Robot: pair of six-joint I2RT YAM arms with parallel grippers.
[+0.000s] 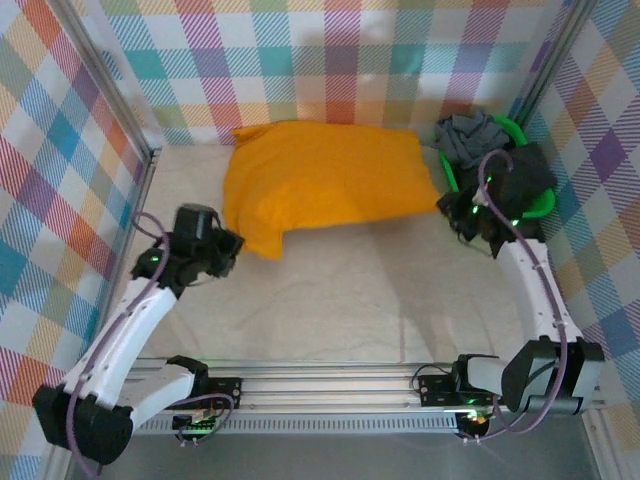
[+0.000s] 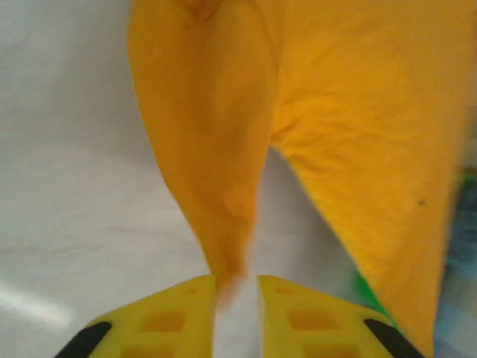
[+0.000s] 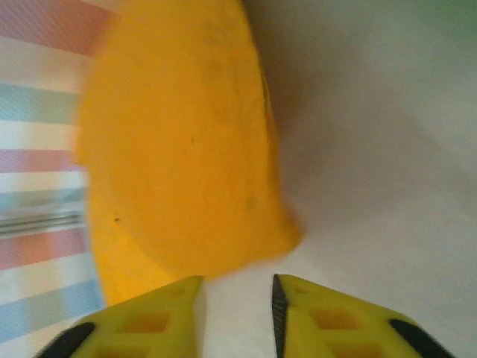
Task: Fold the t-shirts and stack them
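i judge i'm at the release of a fling that spreads the mustard-orange t-shirt [image 1: 330, 185]. it is in the air above the table [image 1: 380, 300] in the upper middle of the top view, lumpy rather than flat. its near corner trails down toward the lower left.

my left end effector [image 2: 237, 298] sits right at that corner. its fingers are narrowly parted, and the pointed tip of the cloth reaches into the mouth between them. bare table shows in the gap below, so i read it as open, no longer pinching.

my right end effector [image 3: 238, 287] is open too, holding nothing. the shirt's rounded right edge is just ahead of its fingertips.

next i need to open the left one a touch further so the tip comes free. the right has let its edge go too, so that the shirt comes down spread on the table.

room is tight at the top of the frame. the shirt's far edge is in the air in front of the plaid back wall [image 1: 340, 60], and its right end is just beside the green basket [image 1: 540, 207]. the basket holds the grey t-shirt [image 1: 470, 135] and the dark charcoal t-shirt [image 1: 525, 170], both unfolded. my right wrist works close to that rim. the open stretch is the bare table across the lower middle, so i'd work toward there.
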